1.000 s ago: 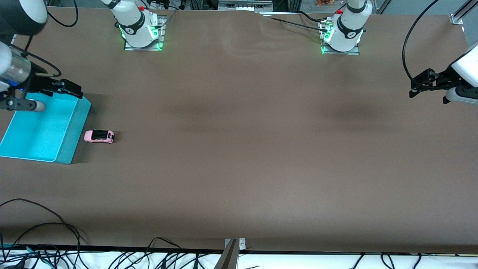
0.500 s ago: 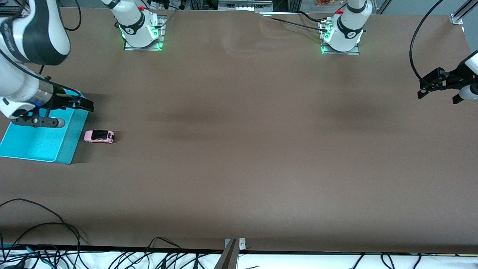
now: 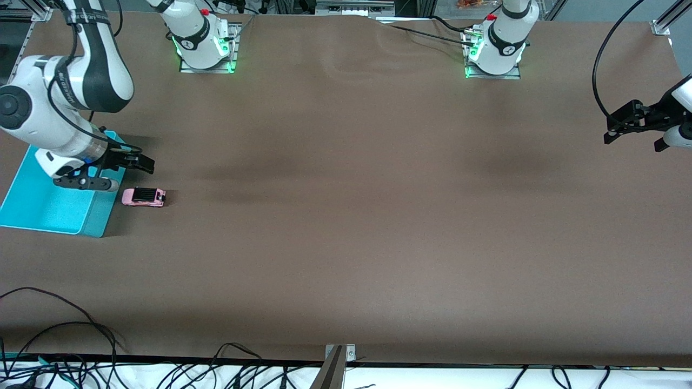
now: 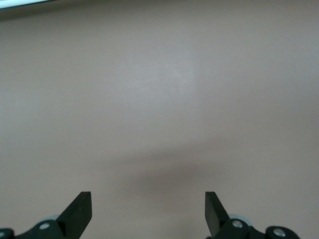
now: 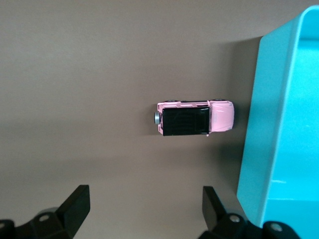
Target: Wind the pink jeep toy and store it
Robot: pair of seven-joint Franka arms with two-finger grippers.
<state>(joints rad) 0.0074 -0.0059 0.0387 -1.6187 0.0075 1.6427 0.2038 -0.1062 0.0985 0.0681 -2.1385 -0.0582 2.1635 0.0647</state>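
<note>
Surface: a brown table [image 3: 346, 216] fills the front view; loose black cables [image 3: 59, 329] trail along the bottom edge of the frame, and the two arm bases stand along the top.
Pink jeep toy: the pink jeep toy [image 3: 144, 197] sits on its wheels in the left-middle of the front view, black roof up, lying lengthwise across the frame. In the right wrist view [image 5: 194, 118] it is at centre, its pink hood end pointing toward the bin.
Teal bin: the teal bin [image 3: 102, 213] lies at the left edge of the front view, just beside the jeep and not touching it; it looks empty where visible.
Right gripper: the right gripper [image 3: 121, 170] hangs over the bin's rim, just above the jeep in the frame; its fingers [image 5: 75, 204] stand wide apart and hold nothing.
Left gripper: the left gripper [image 3: 635, 127] waits at the right edge of the front view, over bare table; its fingers [image 4: 79, 211] are spread wide and empty.
Step in hand: by my reading, the approach for the first grasp; nothing is wound or stored yet.
Next move: likely the right gripper must centre over the jeep and descend with the fingers straddling its narrow sides. The toy is tiny and on wheels, so a poorly centred closing could roll or nudge it.
</note>
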